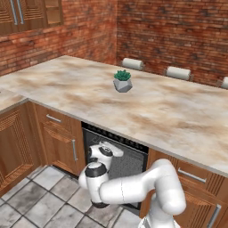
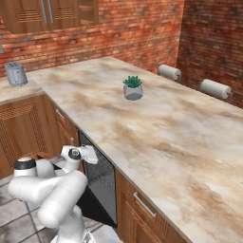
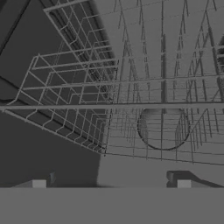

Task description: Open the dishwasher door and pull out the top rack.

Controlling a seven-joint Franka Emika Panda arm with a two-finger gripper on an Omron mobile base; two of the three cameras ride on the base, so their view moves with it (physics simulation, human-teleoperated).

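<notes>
- The dishwasher (image 1: 127,160) sits under the long counter, its dark mouth showing between brown wooden cabinets; I cannot make out where the black door itself lies behind the arm.
- Seen from the hand, the top rack (image 3: 131,87) is a grey wire grid crossing in thin lines, with a straight front wire running level across and dark grey walls to one side.
- The gripper (image 3: 111,183) points into that opening with its two small dark tips spread wide apart and nothing between them; it touches no wire that I can see.
- The white arm (image 1: 133,187) bends low in front of the opening, its hand right at the dark cavity.
- To either side are wooden drawers (image 1: 55,120) with silver bar handles.
- The counter (image 2: 156,137) is pale marble with tan veining and turns a corner at the left.
- A small green succulent in a grey pot (image 1: 122,81) stands alone mid-counter.
- White stool backs show behind its far edge.
- A grey canister (image 2: 16,73) stands near the corner.
- Red brick walls, wooden wall cabinets (image 2: 47,14) above, grey tiled floor (image 1: 40,196) below.
</notes>
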